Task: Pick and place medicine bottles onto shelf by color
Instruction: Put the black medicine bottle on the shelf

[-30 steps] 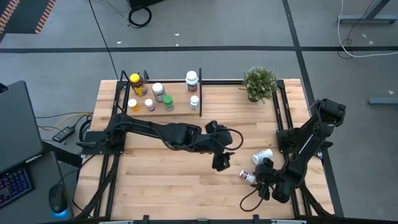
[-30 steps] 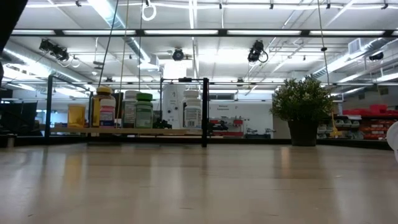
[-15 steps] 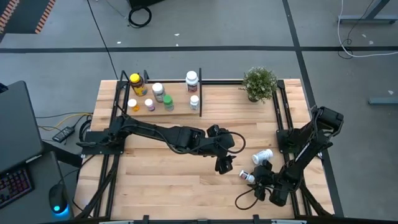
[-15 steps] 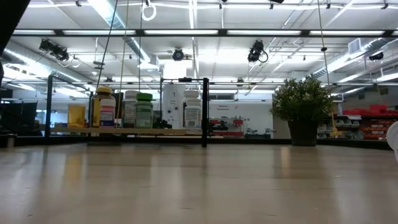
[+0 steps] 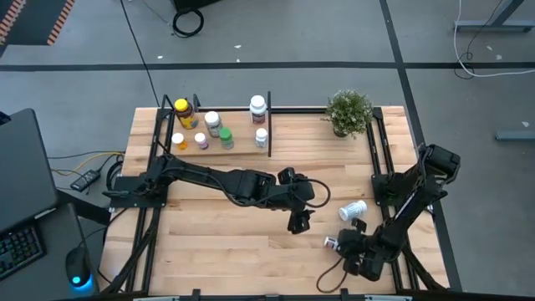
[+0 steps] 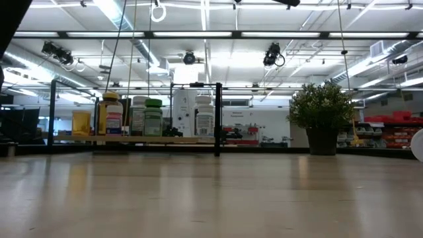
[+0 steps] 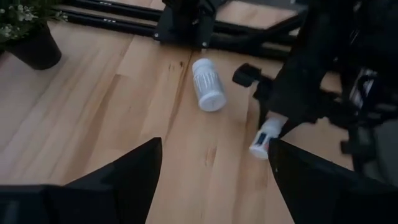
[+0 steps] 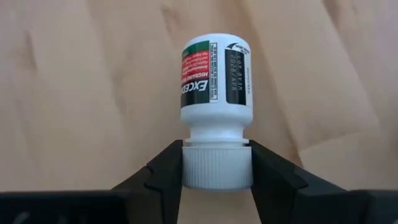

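The right gripper [image 8: 217, 177] is closed on the ribbed white cap of a small white bottle [image 8: 215, 87], its 2 dark fingers [image 8: 163, 177] pressed against either side of the cap. The bottle's label is green and red with black print, and the body points away from the gripper above the pale wood of the bench [image 5: 217, 242]. From above, this bottle [image 5: 332, 243] sits near the front right of the bench at the tip of the right arm. A 2nd white bottle [image 5: 353, 210] lies on its side just beyond it, apart from both arms.

The left gripper [image 5: 298, 219] hovers near the bench's middle with its fingers spread wide and nothing between them.

On the shelf [image 5: 242, 142] at the back left stand what look like 7 bottles, among them an amber yellow-capped bottle [image 5: 183, 113] and a green bottle [image 5: 226, 138]. A potted plant [image 5: 349, 111] stands at the back right.
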Available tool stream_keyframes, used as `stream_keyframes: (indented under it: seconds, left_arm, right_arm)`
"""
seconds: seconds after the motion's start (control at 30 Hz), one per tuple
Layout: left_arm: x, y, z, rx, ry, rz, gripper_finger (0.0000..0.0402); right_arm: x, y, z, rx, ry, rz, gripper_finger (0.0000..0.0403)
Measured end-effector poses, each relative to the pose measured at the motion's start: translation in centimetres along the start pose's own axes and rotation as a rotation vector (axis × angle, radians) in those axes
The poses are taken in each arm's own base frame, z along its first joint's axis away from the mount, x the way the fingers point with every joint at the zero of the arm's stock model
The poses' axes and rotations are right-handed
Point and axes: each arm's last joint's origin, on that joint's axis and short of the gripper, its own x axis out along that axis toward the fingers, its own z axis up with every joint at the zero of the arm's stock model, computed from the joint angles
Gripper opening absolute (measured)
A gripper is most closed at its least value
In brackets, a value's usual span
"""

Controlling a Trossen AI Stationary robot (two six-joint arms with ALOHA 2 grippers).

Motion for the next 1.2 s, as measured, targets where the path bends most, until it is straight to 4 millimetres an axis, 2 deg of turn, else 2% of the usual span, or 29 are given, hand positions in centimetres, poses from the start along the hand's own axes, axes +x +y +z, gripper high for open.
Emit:
stream_keyframes:
  seconds: [0.13, 0.27, 0.47, 0.63, 0.9, 1.2]
  left_arm:
    - [-0.1, -0.2, -0.3, 0.119, 0.022, 0.000, 0.0298]
    - [-0.3, -0.9, -0.6, 0.217, 0.024, -0.013, 0.0298]
    - [-0.8, -2.0, -1.2, 0.297, 0.030, -0.013, 0.0298]
    - [-1.3, -2.3, -1.1, 0.271, 0.016, 0.008, 0.0297]
    - [-1.4, -2.3, -1.1, 0.251, 0.018, 0.007, 0.0297]
    - [-1.4, -2.3, -1.1, 0.255, 0.015, 0.008, 0.0297]
  right_arm:
    - [-0.7, 1.0, 1.9, -0.021, 0.076, 0.016, 0.0156]
    - [-2.0, 1.3, 5.0, 0.015, 0.141, 0.047, 0.0156]
    - [-5.3, 0.6, 10.9, 0.074, 0.006, 0.116, 0.0158]
    - [-8.4, -1.0, 14.3, 0.121, -0.106, 0.178, 0.0161]
    - [-11.9, -3.6, 16.5, 0.138, -0.238, 0.267, 0.0161]
    - [-12.5, -4.3, 17.1, 0.150, -0.239, 0.294, 0.0161]
